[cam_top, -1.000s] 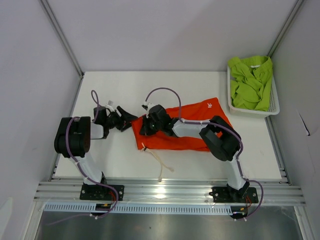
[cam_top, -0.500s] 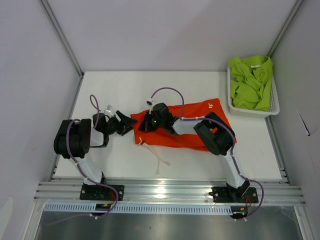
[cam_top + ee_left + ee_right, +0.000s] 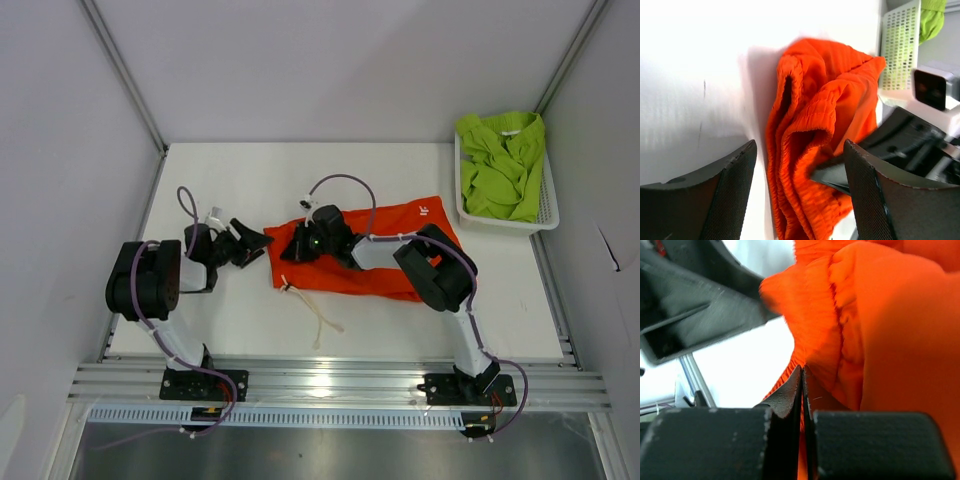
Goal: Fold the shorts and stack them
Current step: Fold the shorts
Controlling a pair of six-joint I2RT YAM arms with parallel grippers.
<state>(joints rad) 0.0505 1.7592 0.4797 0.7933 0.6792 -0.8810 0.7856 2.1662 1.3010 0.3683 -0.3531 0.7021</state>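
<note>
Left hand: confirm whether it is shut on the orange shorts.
No, the left hand is wide open, and the orange shorts lie unpinched in front of it.

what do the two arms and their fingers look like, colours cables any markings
Both the left arm and right arm have white links, bulky black joint housings and thin purple cables looping alongside. The right wrist shows a small green light. The fingers are black, flat wedge-shaped plates with finely dimpled pads. No printed markings are visible.

We read nothing: the sole mark, a small white logo (image 3: 422, 209) on the orange shorts (image 3: 395, 221), well behind the right gripper (image 3: 289, 247), is illegible.
</note>
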